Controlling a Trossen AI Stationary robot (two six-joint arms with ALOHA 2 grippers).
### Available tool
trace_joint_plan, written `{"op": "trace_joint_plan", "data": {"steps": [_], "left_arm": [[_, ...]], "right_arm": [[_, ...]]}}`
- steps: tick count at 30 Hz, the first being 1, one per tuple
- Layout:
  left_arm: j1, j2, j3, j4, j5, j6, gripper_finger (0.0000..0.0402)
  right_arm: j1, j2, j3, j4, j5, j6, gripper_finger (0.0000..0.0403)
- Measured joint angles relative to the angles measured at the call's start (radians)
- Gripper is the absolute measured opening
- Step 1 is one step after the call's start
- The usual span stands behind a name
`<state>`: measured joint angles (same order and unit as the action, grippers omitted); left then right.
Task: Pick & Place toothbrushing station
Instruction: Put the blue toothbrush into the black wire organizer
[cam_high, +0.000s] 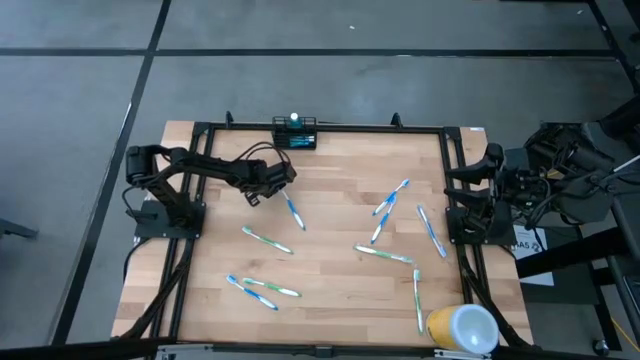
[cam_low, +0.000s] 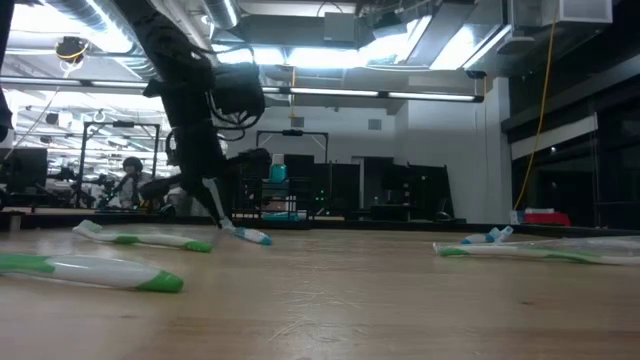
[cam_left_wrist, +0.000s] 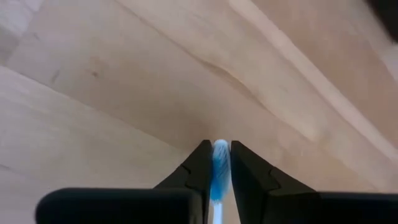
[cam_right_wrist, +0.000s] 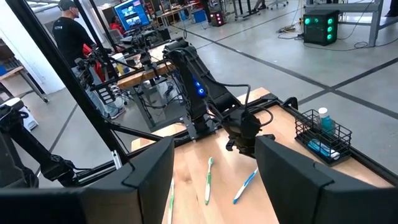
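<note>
The step in hand looks like the pick: the left gripper is down at the desk, its jaws nearly together and clamped on the blue-and-white toothbrush, whose blue end shows pinched between the two dark fingers in the left wrist view. From the high view, most of the brush reaches away from the gripper and seems to rest on the wood; the low view agrees, with the far end lying on the surface. The wire-mesh caddy stands beyond the left gripper at the desk's far edge, near but apart from it, with a white-capped bottle upright inside. The next move, I judge, calls for a clean lift, a short carry toward the caddy, and tipping the brush so that it drops in end first, since the caddy is narrower than the brush is long. The right gripper waits well away from the caddy at the desk's right edge, its jaws wide apart and empty.
</note>
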<state>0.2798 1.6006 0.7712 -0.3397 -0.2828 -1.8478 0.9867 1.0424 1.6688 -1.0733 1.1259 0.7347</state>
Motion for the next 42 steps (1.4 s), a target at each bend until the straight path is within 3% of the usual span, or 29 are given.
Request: {"op": "trace_joint_plan", "data": {"steps": [7,14,21,34,38,42], "left_arm": [[-0.05,-0.062,0.0,0.039,-0.061,0.003,0.0033],[-0.108,-0.163,0.001,0.072,-0.261,0.033,0.002],[-0.134,-0.211,0.001,0.177,-0.37,0.095,0.0018],[-0.136,-0.301,0.002,0.3,-0.772,0.487,0.0017],[-0.094,-0.334,0.002,0.406,-0.819,0.714,0.0017],[-0.035,-0.375,0.002,0.542,-0.791,0.946,0.0017]], "right_arm": [[0.0,0.0,0.0,0.0,0.001,0.002,0.0228],[0.0,0.0,0.0,0.0,0.009,0.002,0.0228],[0.0,0.0,0.0,0.0,0.011,0.009,0.0228],[0.0,0.0,0.0,0.0,0.012,0.037,0.0228],[0.0,0.0,0.0,0.0,0.018,0.041,0.0228],[0.0,0.0,0.0,0.003,0.019,0.043,0.0228]]}}
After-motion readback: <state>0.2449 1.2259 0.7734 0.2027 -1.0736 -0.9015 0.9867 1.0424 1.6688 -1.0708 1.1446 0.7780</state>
